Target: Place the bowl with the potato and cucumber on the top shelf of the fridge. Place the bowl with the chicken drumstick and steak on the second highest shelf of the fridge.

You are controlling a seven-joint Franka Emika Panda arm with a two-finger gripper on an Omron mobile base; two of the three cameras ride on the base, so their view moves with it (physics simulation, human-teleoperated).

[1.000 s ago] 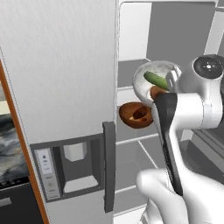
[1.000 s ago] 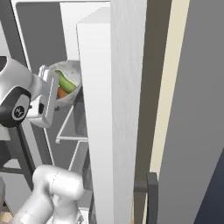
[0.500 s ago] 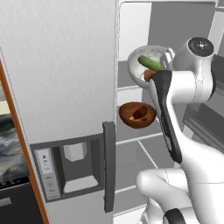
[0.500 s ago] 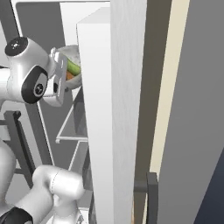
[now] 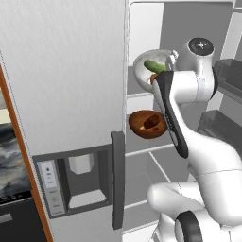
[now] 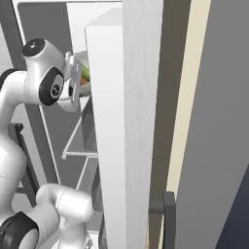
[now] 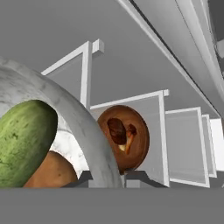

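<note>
Above the brown bowl (image 5: 147,124), which sits on a lower fridge shelf near its front rail, the gripper (image 5: 163,71) holds the stone bowl (image 5: 145,68) by its rim, raised level with the top shelf (image 5: 137,87). That shelf lies ahead, deeper in the fridge, so the next move is probably forward and down. Speckled and thick-walled, the stone bowl carries a smooth green cucumber (image 7: 24,142) lying across it and a rounded brown potato (image 7: 52,173).
</note>
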